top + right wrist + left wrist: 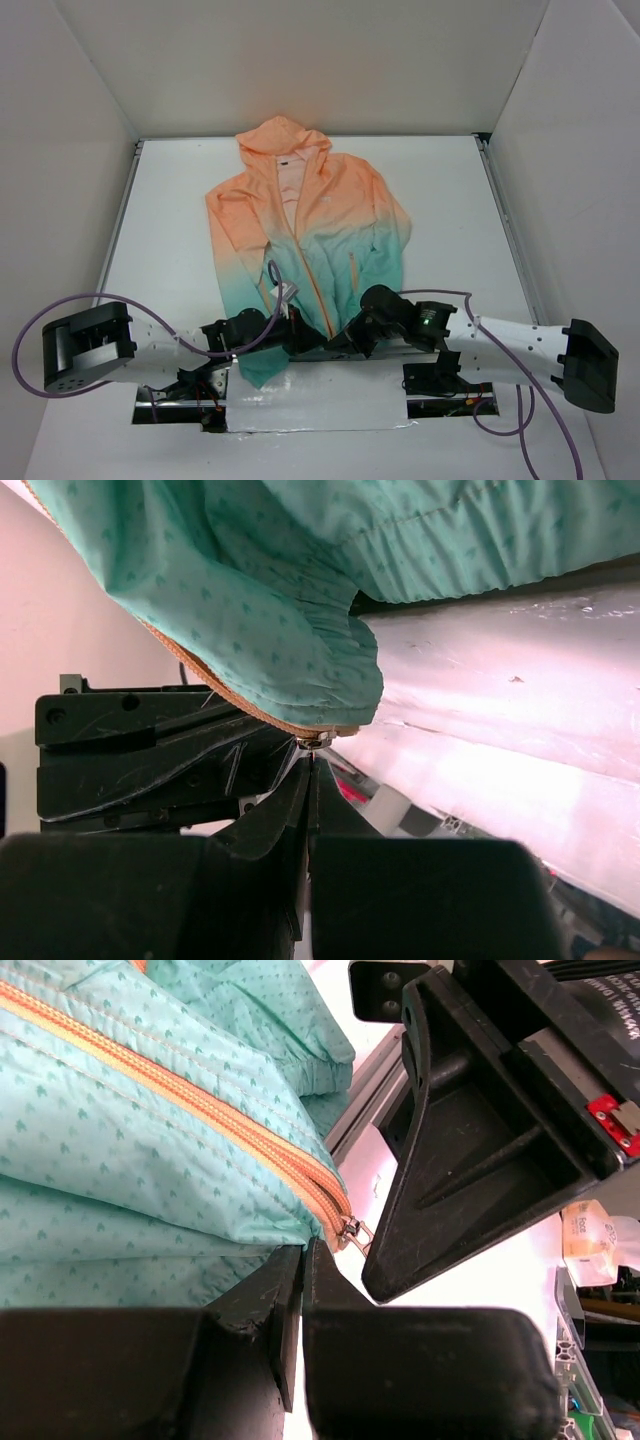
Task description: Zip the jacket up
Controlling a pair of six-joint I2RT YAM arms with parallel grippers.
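Note:
The jacket [300, 215] lies flat on the white table, its peach hood at the far side and its teal hem towards me. Its orange zipper [312, 275] runs down the middle, with the collar lying open at the top. Both grippers meet at the hem, at the zipper's lower end. My left gripper [300, 338] is shut, its tips [303, 1250] pinching the teal hem beside the metal slider [351, 1230]. My right gripper [335, 342] is shut, its tips [311, 765] closed on the slider's pull [314, 741]. One right finger [470, 1160] shows in the left wrist view.
White walls enclose the table on the left, the far side and the right. A shiny plastic sheet [320, 400] covers the near edge between the arm bases. A white camera sits on my left gripper. Purple cables [60, 310] loop beside both arms.

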